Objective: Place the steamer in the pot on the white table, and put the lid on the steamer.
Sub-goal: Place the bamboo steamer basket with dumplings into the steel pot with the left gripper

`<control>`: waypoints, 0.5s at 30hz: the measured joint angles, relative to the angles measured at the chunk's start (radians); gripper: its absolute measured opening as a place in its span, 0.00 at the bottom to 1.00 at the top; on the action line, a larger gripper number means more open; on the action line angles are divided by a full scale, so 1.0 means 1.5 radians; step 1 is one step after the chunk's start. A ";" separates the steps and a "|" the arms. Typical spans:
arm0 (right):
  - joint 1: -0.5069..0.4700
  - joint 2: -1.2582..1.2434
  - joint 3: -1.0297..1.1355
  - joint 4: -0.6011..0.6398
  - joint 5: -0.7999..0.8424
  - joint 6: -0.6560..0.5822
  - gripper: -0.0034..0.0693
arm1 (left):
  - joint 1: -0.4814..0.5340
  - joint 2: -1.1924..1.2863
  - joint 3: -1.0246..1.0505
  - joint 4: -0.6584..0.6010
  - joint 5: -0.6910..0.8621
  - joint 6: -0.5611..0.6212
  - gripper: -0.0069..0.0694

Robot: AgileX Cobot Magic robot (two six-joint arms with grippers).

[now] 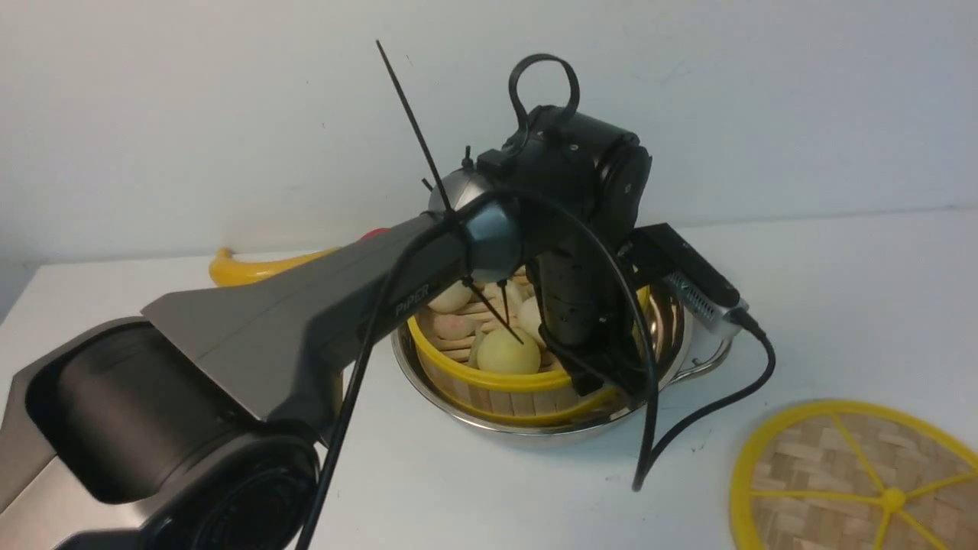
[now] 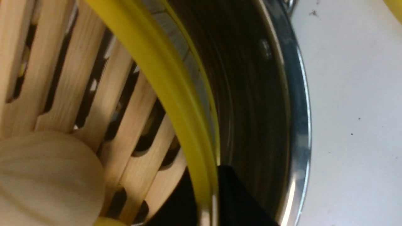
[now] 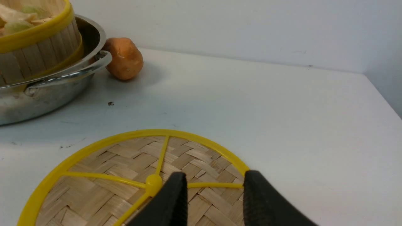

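Steamer [image 1: 489, 382] in pot [image 1: 535, 431], frame centre — left hand [image 2: 207, 201] clamped on its rim, probably seating it. Right hand [image 3: 213, 194] apart above lid [image 1: 825, 473], lower right — ready to grip.

Mirror-glossy steel pot [image 1: 535, 432]; steamer [image 1: 506, 382] of pale matt wood, smooth yellow plastic rims; rough woven-bamboo lid [image 1: 810, 467]; matt white worktop [image 1: 840, 305].

Left arm [image 1: 306, 305] reaching forward, wrist [image 1: 588, 168] bent down, left fingers [image 2: 234, 196] clamped, right fingers [image 3: 265, 204] parted
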 joint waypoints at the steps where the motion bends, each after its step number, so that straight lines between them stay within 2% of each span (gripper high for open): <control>1: 0.000 0.000 0.000 0.000 0.000 0.000 0.38 | 0.000 0.002 0.000 0.003 0.000 0.000 0.13; 15: 0.000 0.000 0.000 0.000 0.000 0.000 0.38 | 0.000 0.009 0.000 -0.018 -0.001 0.014 0.14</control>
